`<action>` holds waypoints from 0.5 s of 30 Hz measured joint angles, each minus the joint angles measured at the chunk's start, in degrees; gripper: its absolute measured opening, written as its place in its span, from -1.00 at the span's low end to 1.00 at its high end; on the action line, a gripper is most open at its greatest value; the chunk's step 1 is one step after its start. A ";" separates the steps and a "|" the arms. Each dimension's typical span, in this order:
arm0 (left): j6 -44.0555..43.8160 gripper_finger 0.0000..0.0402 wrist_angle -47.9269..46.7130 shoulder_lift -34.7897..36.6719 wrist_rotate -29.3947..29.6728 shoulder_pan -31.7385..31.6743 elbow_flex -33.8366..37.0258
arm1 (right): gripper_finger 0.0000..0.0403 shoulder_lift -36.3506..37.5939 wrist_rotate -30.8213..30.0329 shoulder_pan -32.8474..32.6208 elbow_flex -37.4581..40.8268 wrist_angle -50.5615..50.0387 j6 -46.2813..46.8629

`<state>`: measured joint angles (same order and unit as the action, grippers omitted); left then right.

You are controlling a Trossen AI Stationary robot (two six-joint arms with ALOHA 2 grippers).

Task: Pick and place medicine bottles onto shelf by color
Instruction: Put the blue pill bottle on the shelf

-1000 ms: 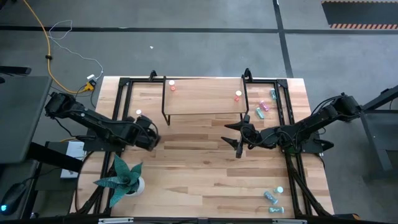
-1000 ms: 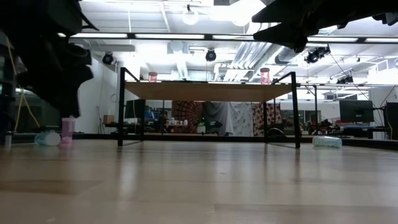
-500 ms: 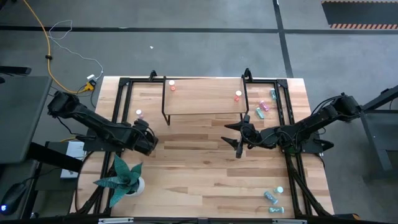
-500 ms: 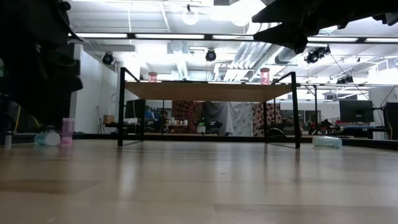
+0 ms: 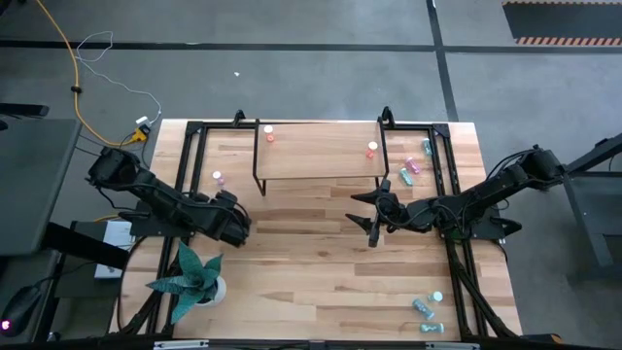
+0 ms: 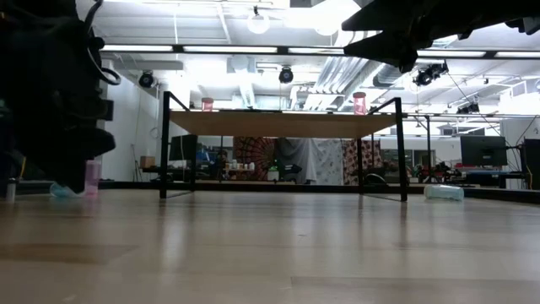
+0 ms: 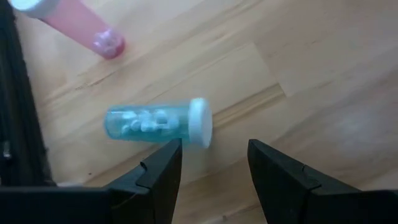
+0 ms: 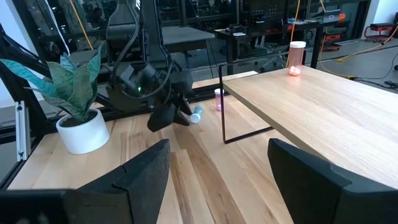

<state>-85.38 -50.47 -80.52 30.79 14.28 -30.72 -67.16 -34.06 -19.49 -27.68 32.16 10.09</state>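
**Left gripper poised over a fallen teal bottle**

The left gripper (image 7: 214, 165) hangs with its fingers spread and holding nothing just above a teal bottle (image 7: 158, 122) lying on its side on the worktop (image 5: 311, 262), cap toward the gap between the fingers. A pink bottle (image 7: 78, 25) stands just beyond it. The right gripper (image 5: 371, 212) hovers before the shelf (image 5: 321, 151), fingers spread and empty. On the shelf stand two bottles (image 5: 269, 133), one near each end. More bottles (image 5: 412, 167) lie on the worktop to the shelf's right.
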 joint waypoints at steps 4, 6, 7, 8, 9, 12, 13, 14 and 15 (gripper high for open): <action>0.02 -0.14 1.25 -0.16 0.50 0.00 0.00 | 0.30 0.00 0.00 0.00 0.00 0.00 -0.02; 0.02 -0.14 1.99 -0.16 0.76 0.00 0.00 | 0.30 0.00 0.00 0.00 0.00 0.00 0.00; 0.05 -0.14 2.44 -0.16 0.75 0.00 0.00 | 0.30 0.00 0.00 0.00 0.00 0.00 0.08; 0.45 -0.14 3.17 -0.16 0.74 0.00 0.00 | 0.30 0.00 0.00 0.00 0.00 0.00 0.09; 1.50 -0.14 4.09 -0.16 0.74 0.01 -0.01 | 0.30 0.00 0.00 0.00 0.00 0.00 0.09; 3.78 -0.14 3.19 -0.16 2.17 0.09 -1.41 | 0.30 0.00 0.00 0.00 0.00 0.00 0.06; 3.95 -0.14 2.25 -0.16 3.34 0.09 -2.15 | 0.30 0.00 0.00 0.00 0.00 0.00 -0.04; 3.96 -0.14 1.05 -0.16 4.50 0.09 -2.98 | 0.30 0.00 0.00 0.00 0.00 0.00 -0.04; 3.96 -0.14 -0.18 -0.16 5.33 0.07 -3.72 | 0.30 0.00 0.00 0.00 0.00 0.00 -0.02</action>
<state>-81.43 -50.65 -80.68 36.13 14.35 -34.44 -67.16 -34.06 -19.49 -27.68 32.16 10.07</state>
